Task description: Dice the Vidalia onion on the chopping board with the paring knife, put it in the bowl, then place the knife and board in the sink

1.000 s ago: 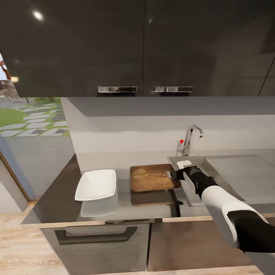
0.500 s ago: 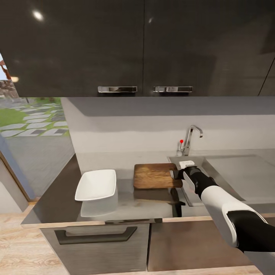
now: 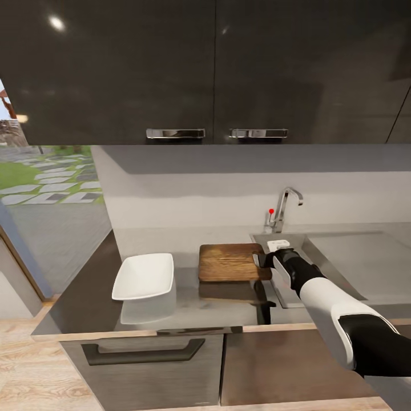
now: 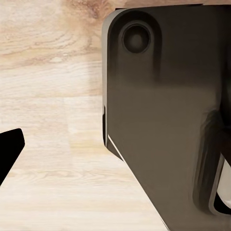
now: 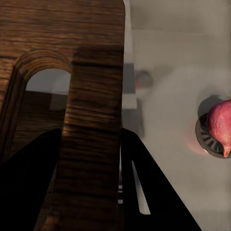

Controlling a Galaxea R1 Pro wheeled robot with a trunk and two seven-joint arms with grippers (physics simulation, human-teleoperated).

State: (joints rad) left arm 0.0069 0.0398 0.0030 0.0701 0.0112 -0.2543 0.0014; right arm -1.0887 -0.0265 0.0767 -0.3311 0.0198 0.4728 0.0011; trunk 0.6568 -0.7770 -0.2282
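The dark wooden chopping board [image 3: 231, 262] hangs level just above the grey countertop [image 3: 91, 297], its shadow on the worktop beneath it. My right gripper [image 3: 264, 260] is shut on the board's handle end, at the sink's [image 3: 260, 235] left rim. In the right wrist view the board's [image 5: 91, 120] arched handle sits between the dark fingers [image 5: 154, 192]. A reddish onion [image 5: 219, 126] rests on the round drain in the basin. The white bowl [image 3: 144, 275] stands to the left of the board. One dark fingertip [image 4: 7, 149] of my left gripper shows over wooden floor.
A chrome tap [image 3: 283, 206] with a red knob stands behind the sink, and a flat drainboard [image 3: 365, 257] lies to its right. Dark wall cabinets [image 3: 217, 68] hang overhead. My own dark base appears in the left wrist view.
The board has risen slightly and shifted right toward the sink in my right gripper, mostly in the first half second. The bowl has not moved.
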